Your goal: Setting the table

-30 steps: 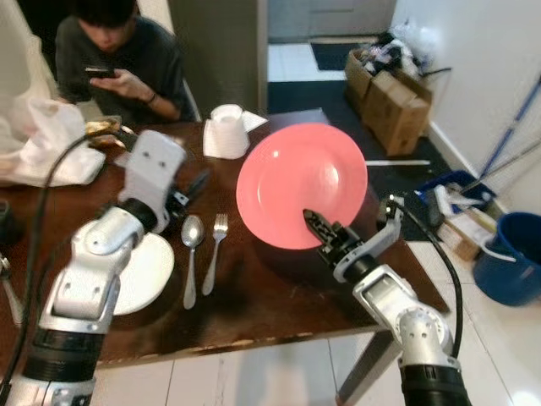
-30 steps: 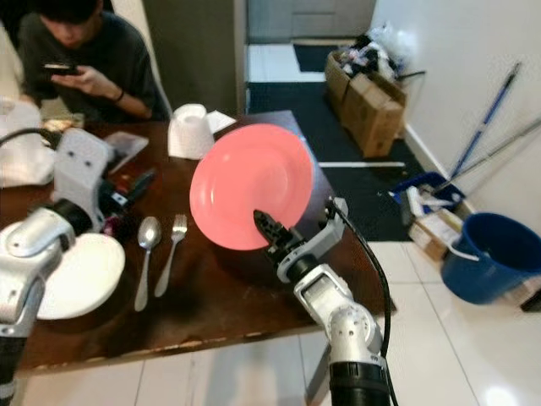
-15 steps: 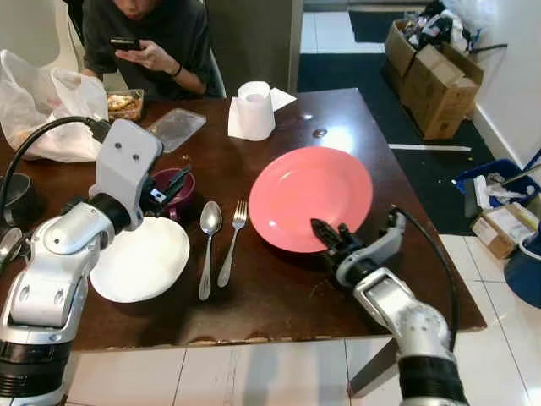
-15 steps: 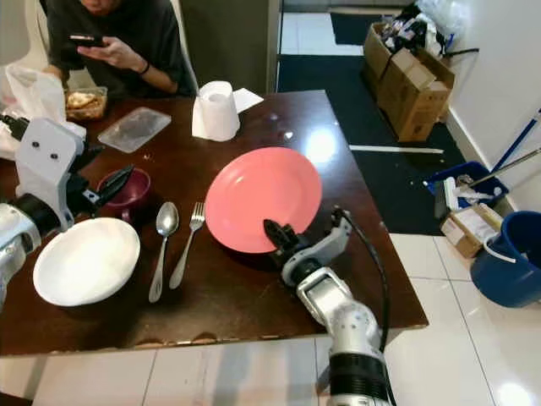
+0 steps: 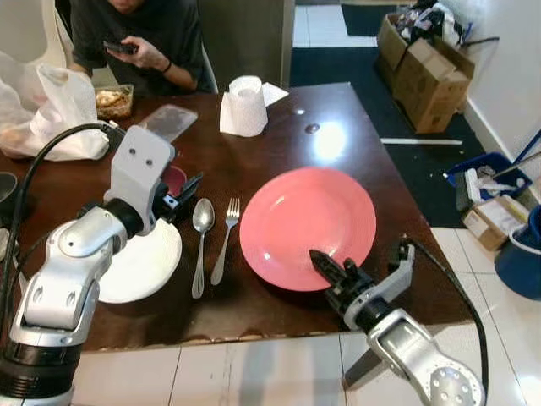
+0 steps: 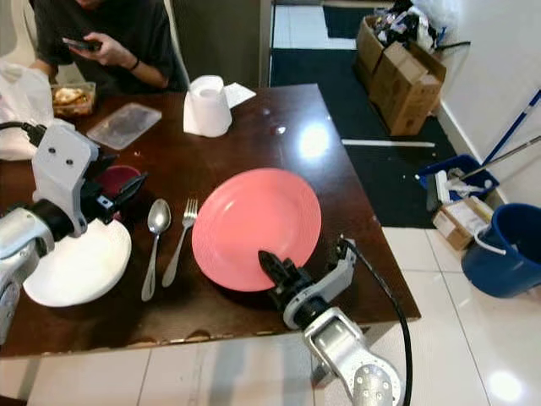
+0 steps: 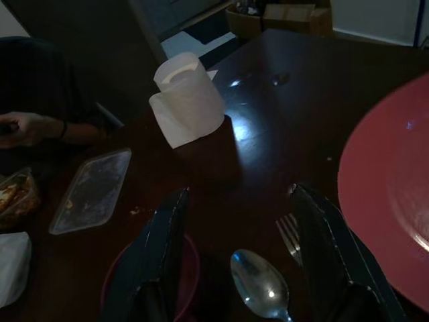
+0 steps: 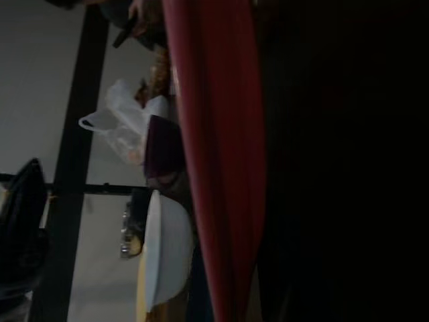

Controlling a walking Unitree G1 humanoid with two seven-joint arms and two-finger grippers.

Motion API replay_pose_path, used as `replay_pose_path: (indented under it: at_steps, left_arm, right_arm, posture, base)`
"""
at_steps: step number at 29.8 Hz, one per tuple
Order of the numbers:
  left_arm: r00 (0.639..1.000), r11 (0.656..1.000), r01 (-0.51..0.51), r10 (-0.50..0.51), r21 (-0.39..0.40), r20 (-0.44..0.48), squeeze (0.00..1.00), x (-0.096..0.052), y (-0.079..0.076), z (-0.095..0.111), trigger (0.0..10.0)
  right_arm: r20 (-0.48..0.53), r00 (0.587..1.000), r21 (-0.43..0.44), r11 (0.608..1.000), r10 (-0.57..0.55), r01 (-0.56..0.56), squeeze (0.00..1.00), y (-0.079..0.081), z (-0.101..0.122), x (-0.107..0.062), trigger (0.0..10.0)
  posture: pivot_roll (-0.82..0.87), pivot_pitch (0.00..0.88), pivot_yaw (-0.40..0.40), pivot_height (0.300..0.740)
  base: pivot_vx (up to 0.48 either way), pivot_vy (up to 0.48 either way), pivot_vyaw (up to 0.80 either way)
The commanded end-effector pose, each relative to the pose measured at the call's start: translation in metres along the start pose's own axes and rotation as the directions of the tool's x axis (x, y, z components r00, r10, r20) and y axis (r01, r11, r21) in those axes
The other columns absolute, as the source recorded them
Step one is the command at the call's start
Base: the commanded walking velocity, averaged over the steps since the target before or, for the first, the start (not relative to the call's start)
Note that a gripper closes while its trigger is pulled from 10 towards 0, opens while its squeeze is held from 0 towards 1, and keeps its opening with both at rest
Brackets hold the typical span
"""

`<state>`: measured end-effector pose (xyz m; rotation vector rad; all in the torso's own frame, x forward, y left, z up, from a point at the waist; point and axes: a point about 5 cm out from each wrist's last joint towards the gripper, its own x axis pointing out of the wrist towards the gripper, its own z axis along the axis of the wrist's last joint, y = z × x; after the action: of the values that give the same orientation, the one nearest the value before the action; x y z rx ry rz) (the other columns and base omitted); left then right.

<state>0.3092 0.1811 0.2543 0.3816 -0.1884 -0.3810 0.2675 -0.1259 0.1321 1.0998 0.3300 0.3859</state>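
My right gripper (image 5: 325, 269) clamps the pink plate (image 5: 308, 224) at its 6 o'clock rim, the plate held just above the table (image 5: 338, 127). At its 9 o'clock lie fork (image 5: 221, 241) and spoon (image 5: 199, 244). My left gripper (image 7: 241, 248) hovers spread just left of them, the paper roll (image 5: 243, 107) beyond.

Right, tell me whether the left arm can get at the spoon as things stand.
Probably yes. The left tool hovers open just left of the spoon, which lies bare on the table between the white bowl and fork.
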Motion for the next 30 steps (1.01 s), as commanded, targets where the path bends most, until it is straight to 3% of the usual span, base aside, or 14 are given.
replay_pose_path:
  at_steps: [1,2,4,5,12,13,15,18,20,25,30]
  left_arm:
    - [1.0,1.0,0.001,-0.001,-0.009,-0.009,0.0,-0.001,-0.001,-0.001,10.0]
    - [1.0,1.0,0.001,-0.001,-0.009,-0.009,0.0,-0.001,-0.001,-0.001,10.0]
    - [1.0,1.0,-0.005,0.005,-0.009,-0.011,0.0,-0.001,0.002,-0.001,10.0]
    - [1.0,1.0,-0.007,0.007,-0.009,-0.012,0.0,-0.001,0.002,-0.002,10.0]
    - [1.0,1.0,0.002,-0.002,-0.014,-0.004,0.0,0.002,0.0,-0.001,10.0]
    - [1.0,1.0,0.002,-0.002,-0.014,-0.004,0.0,0.003,0.001,-0.001,10.0]
    - [1.0,1.0,0.002,-0.002,-0.015,-0.002,0.0,0.003,0.001,0.0,10.0]
    - [1.0,1.0,-0.001,0.001,-0.018,0.001,0.0,0.003,0.001,-0.001,10.0]
    - [1.0,1.0,0.003,-0.003,-0.023,0.002,0.0,0.004,-0.001,-0.002,10.0]
    - [1.0,0.999,0.022,-0.021,-0.034,0.013,0.0,0.008,-0.007,-0.002,10.0]
    - [1.0,0.998,0.018,-0.017,-0.054,0.023,0.0,0.011,-0.01,-0.003,10.0]
  right_arm:
    - [-0.013,1.0,0.031,0.999,-0.027,0.028,0.24,-0.003,-0.01,0.001,10.0]
    - [-0.013,1.0,0.031,0.999,-0.027,0.028,0.24,-0.003,-0.01,0.001,10.0]
    - [-0.016,0.999,0.035,0.999,-0.042,0.042,0.52,-0.002,-0.011,-0.002,10.0]
    - [-0.015,0.999,0.035,0.998,-0.051,0.052,1.0,-0.003,-0.012,-0.004,10.0]
    - [0.037,0.998,0.015,0.998,-0.056,0.055,1.0,0.001,-0.004,-0.004,10.0]
    - [0.045,0.998,0.012,0.999,-0.053,0.053,0.0,0.002,-0.003,-0.003,10.0]
    - [0.054,0.997,-0.004,0.998,-0.056,0.056,0.0,0.003,0.0,-0.003,10.0]
    - [0.103,0.986,-0.188,0.971,-0.131,0.148,0.0,0.004,0.012,-0.005,10.0]
    - [0.124,0.979,-0.25,0.949,-0.164,0.19,0.0,0.008,0.018,-0.011,10.0]
    - [0.115,0.977,-0.278,0.939,-0.177,0.203,0.0,0.014,0.013,-0.029,10.0]
    - [0.044,0.977,-0.322,0.923,-0.209,0.212,0.0,0.009,0.0,-0.049,10.0]
  posture:
    - [0.04,0.147,0.112,0.74]
    - [0.04,0.147,0.112,0.74]
    - [0.03,0.147,0.113,0.74]
    - [0.03,0.148,0.116,0.74]
    - [0.03,0.135,0.122,0.74]
    - [0.03,0.133,0.123,0.74]
    - [0.03,0.133,0.123,0.74]
    - [0.01,0.119,0.122,0.74]
    - [0.0,0.114,0.124,0.74]
    - [-0.02,0.106,0.119,0.74]
    - [-0.06,0.089,0.107,0.74]
  base:
    - [0.0,0.0,0.0]
    - [0.0,0.0,0.0]
    - [0.0,0.0,0.0]
    - [0.0,0.0,0.0]
    - [0.0,0.0,0.0]
    - [0.0,0.0,0.0]
    - [0.0,0.0,0.0]
    - [0.0,0.0,0.0]
    - [0.0,0.0,0.0]
    - [0.0,0.0,0.0]
    - [0.0,0.0,0.0]
